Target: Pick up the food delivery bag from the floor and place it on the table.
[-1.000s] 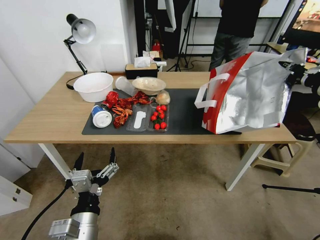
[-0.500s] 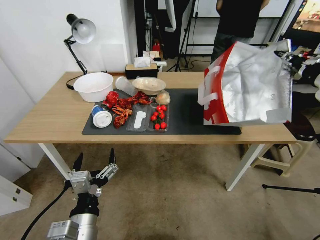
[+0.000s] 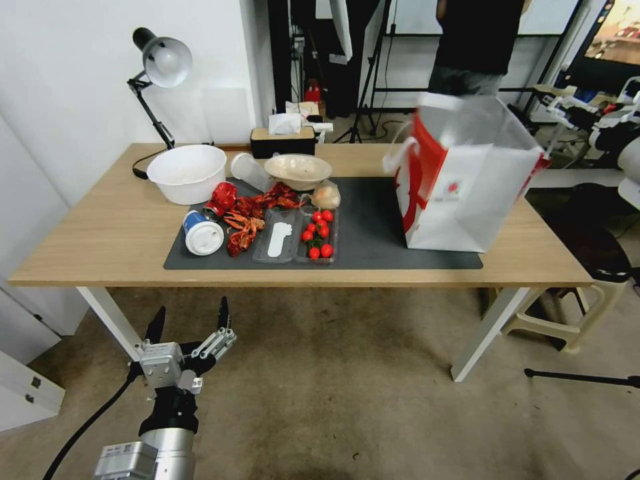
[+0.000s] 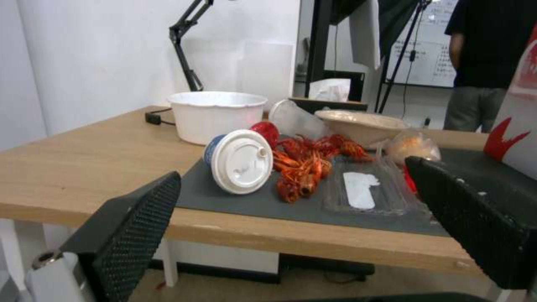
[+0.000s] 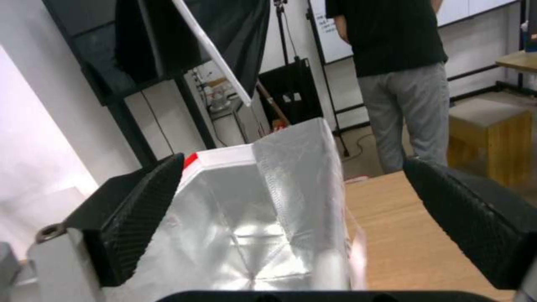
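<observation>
The food delivery bag (image 3: pixel 467 193), white with red side panels and a round red logo, stands upright on the table (image 3: pixel 100 247), at the right end of the dark mat (image 3: pixel 373 227). My right gripper (image 5: pixel 292 161) is open just to the right of the bag's open mouth, and the silver foil lining (image 5: pixel 251 235) shows between its spread fingers. The right arm (image 3: pixel 613 133) is at the far right, beyond the bag. My left gripper (image 3: pixel 192 313) hangs open and empty above the floor (image 3: pixel 333 400), in front of the table's left part. The bag's edge (image 4: pixel 520 121) also appears in the left wrist view.
On the mat's left half lie crayfish (image 3: pixel 250 213), a lidded cup (image 3: pixel 202 235), a red can (image 3: pixel 221 198) and a tray of tomatoes (image 3: pixel 318 235). A white bowl (image 3: pixel 187 172), a desk lamp (image 3: pixel 160 63) and a tissue box (image 3: pixel 283 137) stand behind. A stool (image 3: pixel 593 267) is at the right.
The bag swung from a tilted, lifted pose with its foil facing me to upright on the mat. My right gripper let go of it and drew back to the right. The left arm stayed still.
</observation>
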Robot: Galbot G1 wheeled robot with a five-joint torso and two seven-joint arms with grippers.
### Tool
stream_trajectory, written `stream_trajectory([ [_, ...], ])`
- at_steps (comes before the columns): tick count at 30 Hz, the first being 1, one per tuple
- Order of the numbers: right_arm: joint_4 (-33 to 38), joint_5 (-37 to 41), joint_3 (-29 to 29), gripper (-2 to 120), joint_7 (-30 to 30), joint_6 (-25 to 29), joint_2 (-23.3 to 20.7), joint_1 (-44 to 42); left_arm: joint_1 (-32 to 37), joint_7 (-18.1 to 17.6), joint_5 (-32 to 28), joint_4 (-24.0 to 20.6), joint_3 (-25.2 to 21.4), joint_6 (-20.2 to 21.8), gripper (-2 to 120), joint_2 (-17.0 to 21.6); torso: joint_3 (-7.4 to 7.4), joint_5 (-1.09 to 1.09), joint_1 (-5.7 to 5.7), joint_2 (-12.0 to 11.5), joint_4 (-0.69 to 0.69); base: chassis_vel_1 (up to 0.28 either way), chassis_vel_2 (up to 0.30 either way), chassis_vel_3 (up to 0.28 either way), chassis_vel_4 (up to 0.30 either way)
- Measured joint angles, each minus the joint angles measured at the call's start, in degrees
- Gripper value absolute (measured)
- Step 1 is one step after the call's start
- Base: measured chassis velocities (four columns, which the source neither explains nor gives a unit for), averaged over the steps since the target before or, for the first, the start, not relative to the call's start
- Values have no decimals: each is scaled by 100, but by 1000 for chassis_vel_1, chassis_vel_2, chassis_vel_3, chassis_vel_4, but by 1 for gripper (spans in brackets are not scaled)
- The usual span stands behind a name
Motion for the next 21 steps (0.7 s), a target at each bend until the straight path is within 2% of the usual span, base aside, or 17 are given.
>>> stream_trajectory([
  [6,223,-21,330,100,2,0,-35,-336,0,-4,-1,-6,-12,0,100,-1,0,0,0,0,-1,0,0,0,0],
  [9,604,-474,1297,100,-239,75,-195,-1439,-42,-13,-24,-48,-51,32,100,18,-1,-2,0,0,-2,0,0,0,0],
  [10,604,-474,1297,100,-239,75,-195,-1439,-42,-13,-24,-48,-51,32,100,18,-1,-2,0,0,-2,0,0,0,0],
  [12,783,-1164,1680,100,-583,310,-241,-2090,-80,-33,-30,-55,-58,43,100,20,-1,2,-1,0,-2,0,0,0,0],
  [13,783,-1164,1680,100,-583,310,-241,-2090,-80,-33,-30,-55,-58,43,100,20,-1,2,-1,0,-2,0,0,0,0],
  [15,1023,-2022,2034,100,-818,719,-197,-2702,-121,-58,-31,-57,-59,49,100,22,-1,-2,-1,0,0,0,0,0,0],
  [16,1023,-2022,2034,100,-818,719,-197,-2702,-121,-58,-31,-57,-59,49,100,22,-1,-2,-1,0,0,0,0,0,0],
  [18,1317,-2577,2227,100,-826,1058,-34,-3176,-140,-62,-30,-60,-70,53,100,29,-1,-1,-1,0,0,0,0,0,0],
  [21,1525,-2981,2234,100,-829,1384,174,-3437,-159,-55,-29,-65,-86,50,100,30,-1,-1,-1,0,-1,0,0,0,0],
])
